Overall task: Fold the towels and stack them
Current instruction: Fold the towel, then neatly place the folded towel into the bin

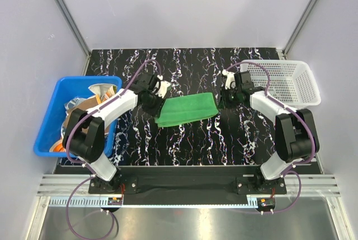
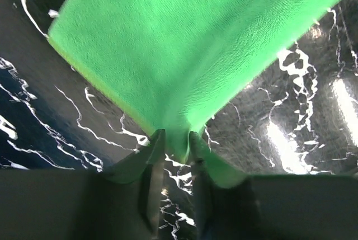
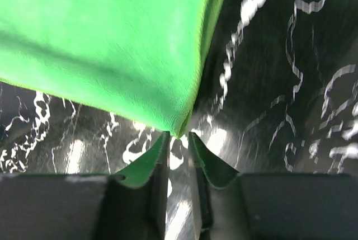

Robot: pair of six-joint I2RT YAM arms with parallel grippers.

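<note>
Centrally, green towel (image 1: 186, 109) lies on black marbled table (image 1: 184, 145)
</note>
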